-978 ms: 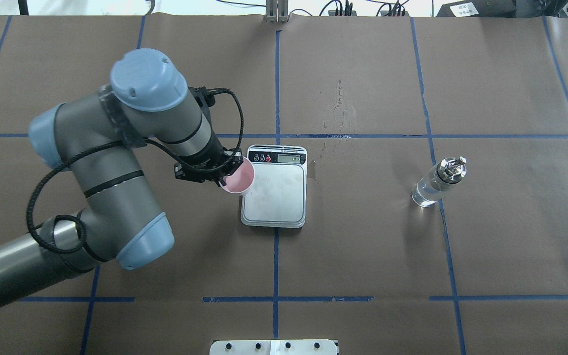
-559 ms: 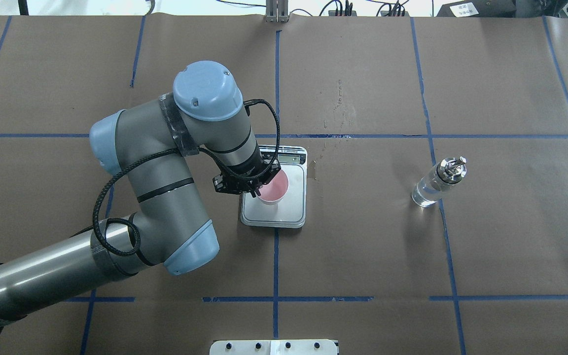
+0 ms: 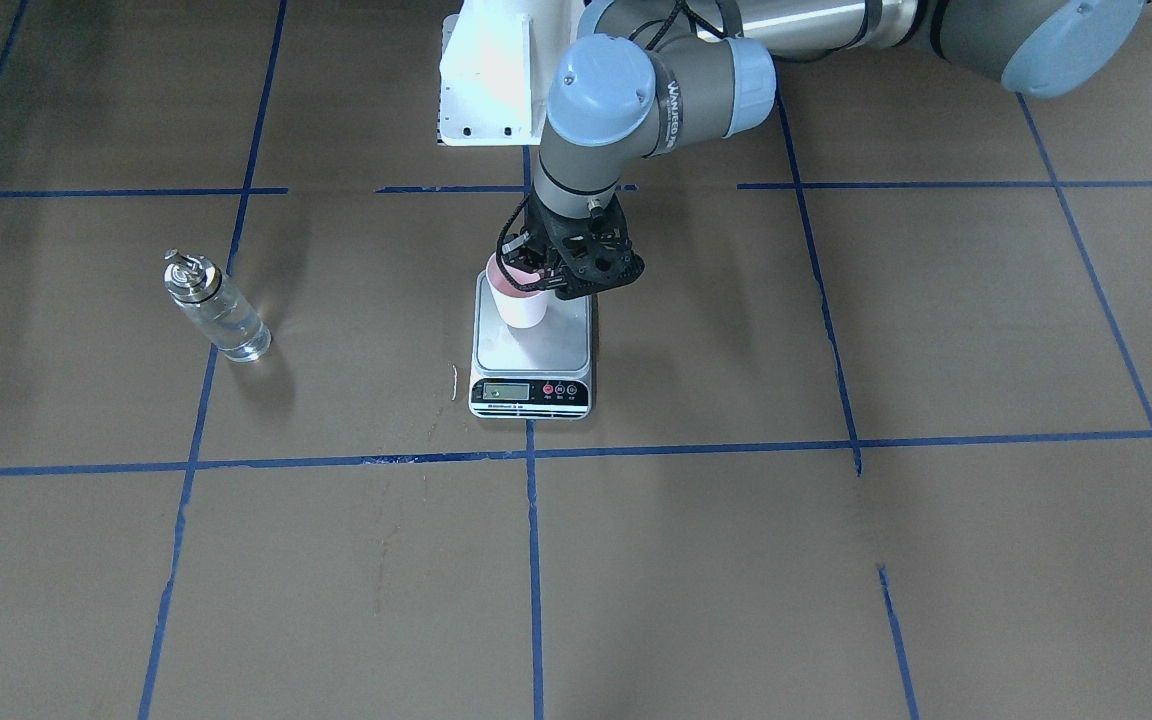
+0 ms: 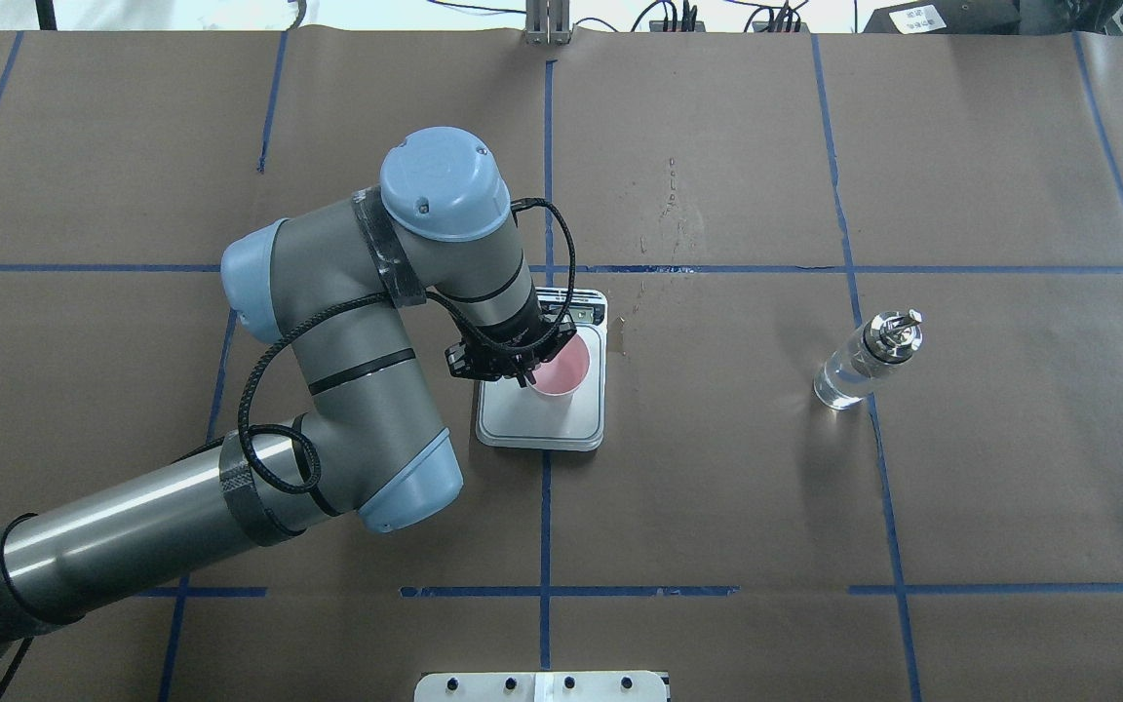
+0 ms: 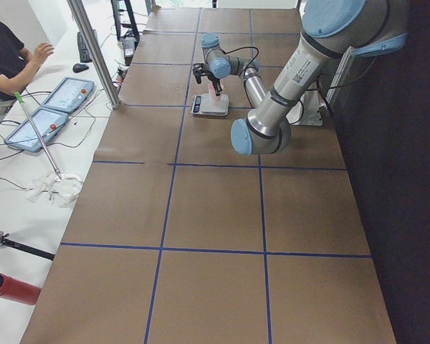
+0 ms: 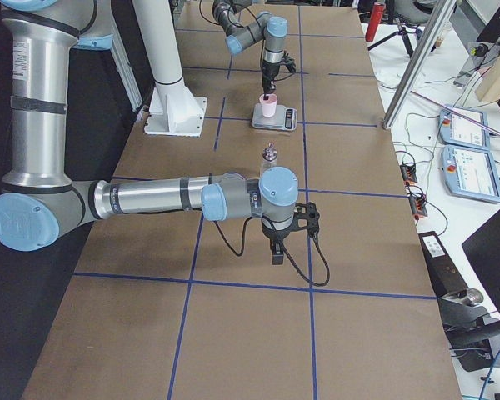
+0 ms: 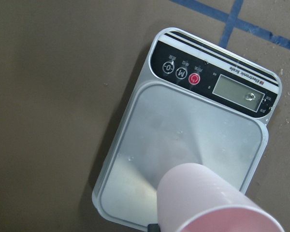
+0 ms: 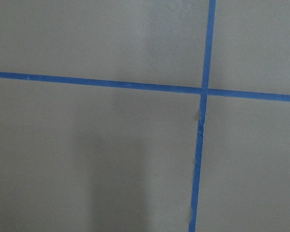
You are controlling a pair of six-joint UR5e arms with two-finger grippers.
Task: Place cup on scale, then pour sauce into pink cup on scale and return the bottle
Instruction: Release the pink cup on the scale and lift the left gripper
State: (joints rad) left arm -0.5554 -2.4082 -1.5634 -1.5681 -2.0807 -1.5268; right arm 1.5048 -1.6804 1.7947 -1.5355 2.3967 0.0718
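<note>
My left gripper (image 4: 528,374) is shut on the rim of the pink cup (image 4: 560,369) and holds it upright over the silver platform of the scale (image 4: 542,424). In the front view the cup (image 3: 518,303) stands at the platform's back part, under the gripper (image 3: 542,283); I cannot tell whether its base touches the scale (image 3: 533,352). The left wrist view shows the cup (image 7: 208,203) over the scale (image 7: 183,130). The glass bottle (image 4: 862,363) with clear sauce stands alone, far right of the scale. My right gripper (image 6: 276,248) shows only in the exterior right view, in front of the bottle (image 6: 269,158); I cannot tell its state.
Brown paper with blue tape lines (image 4: 546,487) covers the table. Dried splash marks (image 4: 669,214) lie behind the scale. The robot's white base plate (image 3: 486,80) is at the near edge. Operators' tablets (image 5: 54,107) lie off the table's far side.
The left arm has carried the cup rightwards from the scale's left edge to over its platform and lowered it. The bottle has not moved.
</note>
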